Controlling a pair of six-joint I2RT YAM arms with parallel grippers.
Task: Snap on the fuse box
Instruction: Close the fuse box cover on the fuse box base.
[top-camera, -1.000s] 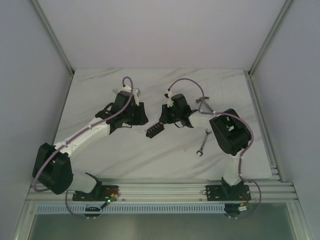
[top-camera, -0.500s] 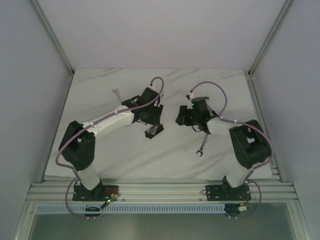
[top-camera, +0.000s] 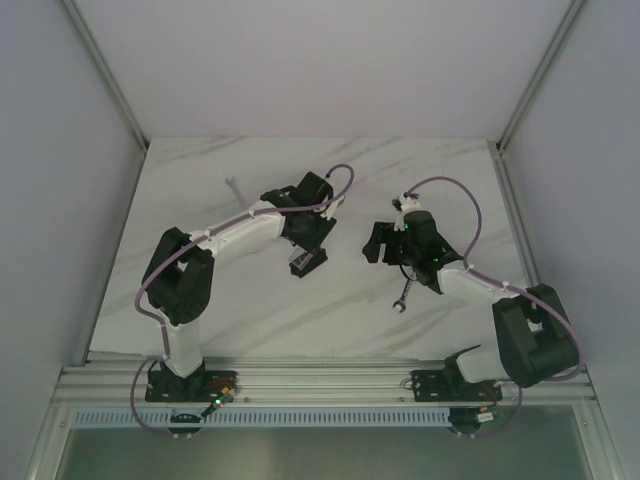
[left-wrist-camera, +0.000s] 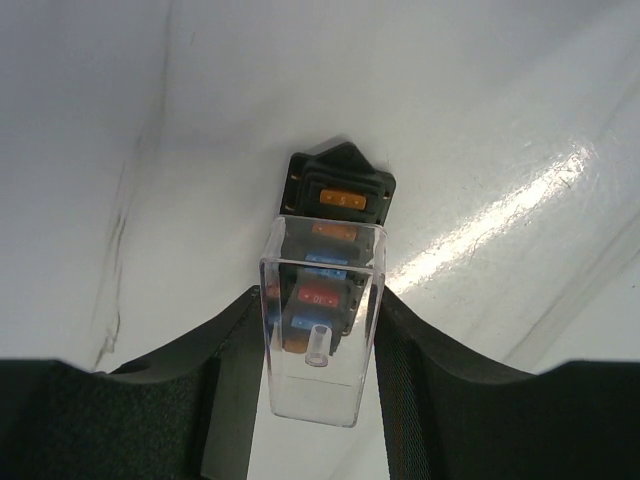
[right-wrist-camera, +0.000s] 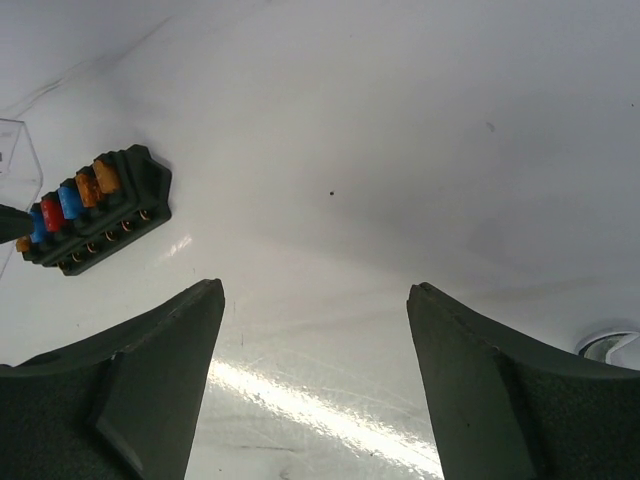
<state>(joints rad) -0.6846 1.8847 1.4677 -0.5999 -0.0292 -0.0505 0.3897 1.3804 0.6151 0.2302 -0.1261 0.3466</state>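
Fuse box (left-wrist-camera: 335, 195), a small black block of orange, blue and red fuses, lies on the white marbled table (top-camera: 200, 190) under the clear plastic cover (left-wrist-camera: 318, 390) pinched in the left gripper (left-wrist-camera: 318, 320), which has just swung in over it. The right gripper (right-wrist-camera: 315, 370) has let go and backed off, fingers spread and empty (nothing steadies the box now), so pressing down looks next.

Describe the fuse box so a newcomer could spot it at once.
On the white marble table, look mid-table, right under the left gripper. The fuse box is a small black block topped by a row of orange, blue and red fuses, unlike the clear cover held over it or the silver wrench nearby.
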